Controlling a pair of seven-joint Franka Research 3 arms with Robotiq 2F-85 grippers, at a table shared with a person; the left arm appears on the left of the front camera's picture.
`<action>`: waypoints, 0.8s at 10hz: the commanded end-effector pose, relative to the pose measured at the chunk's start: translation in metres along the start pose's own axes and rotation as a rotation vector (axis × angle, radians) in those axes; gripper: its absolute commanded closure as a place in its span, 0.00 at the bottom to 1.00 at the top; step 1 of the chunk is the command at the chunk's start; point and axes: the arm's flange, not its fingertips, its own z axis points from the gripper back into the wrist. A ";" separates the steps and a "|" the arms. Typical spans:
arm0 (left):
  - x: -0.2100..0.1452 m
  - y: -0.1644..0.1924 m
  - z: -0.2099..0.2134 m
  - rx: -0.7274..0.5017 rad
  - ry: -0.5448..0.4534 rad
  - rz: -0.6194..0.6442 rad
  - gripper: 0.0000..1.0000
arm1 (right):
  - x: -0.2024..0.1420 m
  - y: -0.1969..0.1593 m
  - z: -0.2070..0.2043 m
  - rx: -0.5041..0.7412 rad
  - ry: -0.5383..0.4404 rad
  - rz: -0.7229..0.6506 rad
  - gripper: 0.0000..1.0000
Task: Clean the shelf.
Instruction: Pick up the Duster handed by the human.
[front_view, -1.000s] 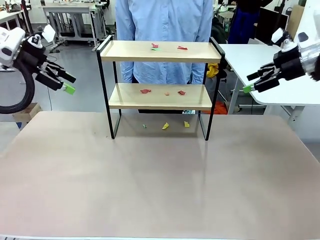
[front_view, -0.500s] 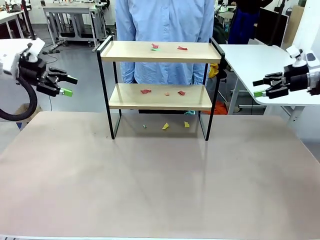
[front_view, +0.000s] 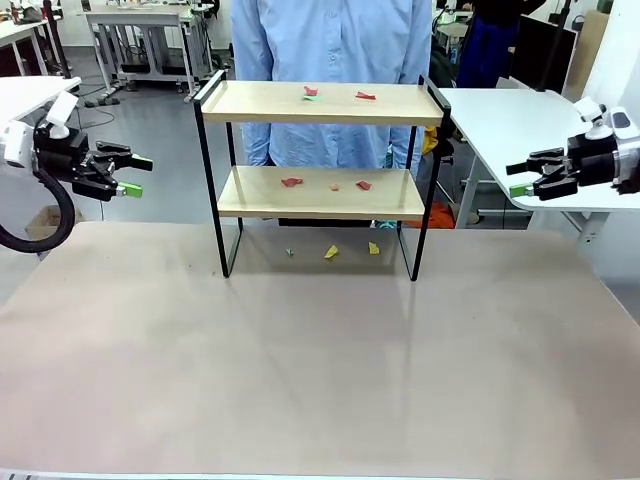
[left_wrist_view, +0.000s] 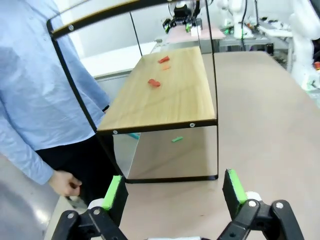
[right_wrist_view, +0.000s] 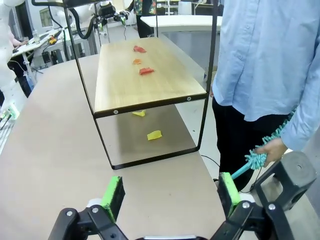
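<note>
**Both jaws wide apart, shelf strewn with scraps**

Left jaws stand wide apart with nothing between them. They are held in the air off the left edge of the surface, and one green pad points inward. My right jaws are just as wide and just as empty. They hang off the right edge in front of a white table at about the same height.

The shelf stands upright at the far middle of the surface, well apart from both my arms. Both pairs of jaws sit roughly level with its lower board.

Its top board carries a red scrap. To the left of that lies a red bit with a small green one against it. On the lower board lie a larger red piece, a tiny orange crumb and another red piece, spaced apart in a row.

Under the shelf, on the surface itself, are two yellow scraps and a small green fleck.

A person in a light blue shirt stands just behind the shelf. From my right wrist I see one hand low at the person's side, gripping a teal duster. From my left wrist I see the other hand hanging low near the shelf's end rail.
</note>
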 end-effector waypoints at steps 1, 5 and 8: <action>-0.011 0.013 -0.007 0.009 -0.036 -0.003 0.00 | -0.012 -0.018 0.000 0.005 -0.063 0.003 0.00; -0.049 0.036 0.018 0.008 -0.250 -0.004 0.00 | -0.039 -0.048 0.003 0.058 -0.228 0.031 0.00; -0.075 0.051 0.024 -0.017 -0.354 0.019 0.00 | -0.049 -0.067 -0.001 0.070 -0.292 0.016 0.00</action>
